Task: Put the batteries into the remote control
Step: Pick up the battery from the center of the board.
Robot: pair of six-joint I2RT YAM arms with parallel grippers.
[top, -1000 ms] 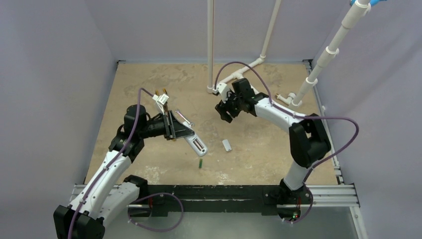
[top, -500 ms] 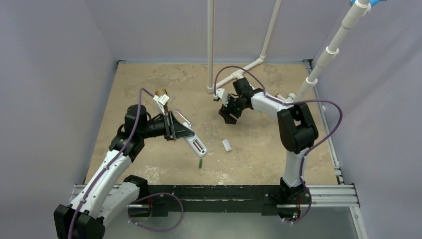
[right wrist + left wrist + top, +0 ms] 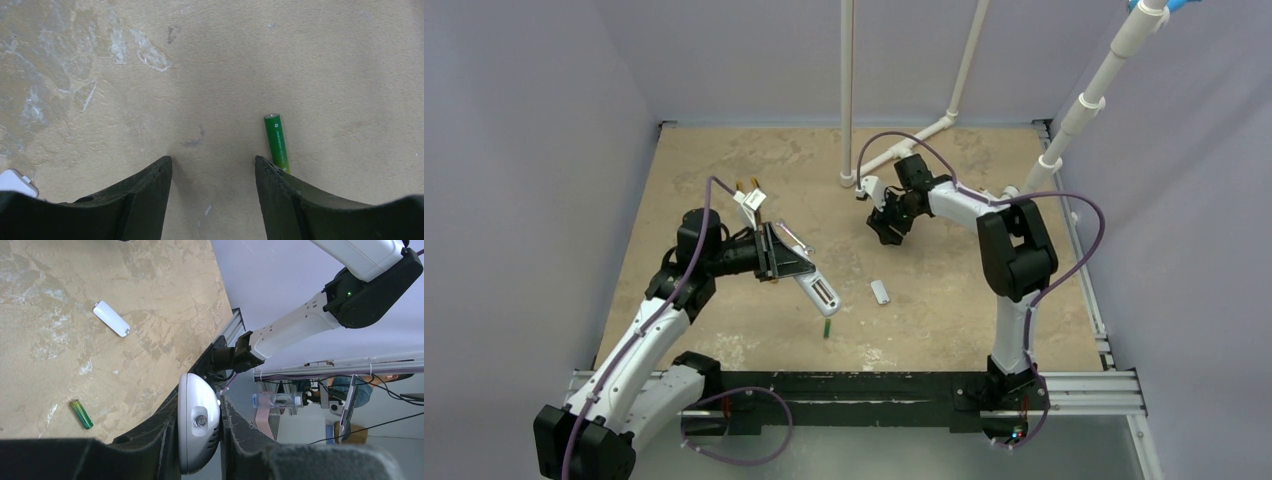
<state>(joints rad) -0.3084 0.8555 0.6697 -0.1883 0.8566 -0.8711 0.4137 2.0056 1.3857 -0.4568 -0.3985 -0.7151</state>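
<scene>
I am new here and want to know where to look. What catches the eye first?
The left gripper, over the middle of the table, clamps the white remote control, its battery bay open. One green battery lies on the table near the remote's tip, and a small white cover lies nearby. The right gripper hangs open farther back, a second battery beside one finger.

The remote control (image 3: 817, 289) sits clamped in the left tool (image 3: 784, 262) and sticks out beyond it. One battery (image 3: 826, 327) lies on the counter (image 3: 724, 180) just past its tip, and a cover (image 3: 880, 291) lies further right. The other battery (image 3: 276, 142) lies just outside one finger (image 3: 285, 200) of the right tool (image 3: 886, 232).
</scene>
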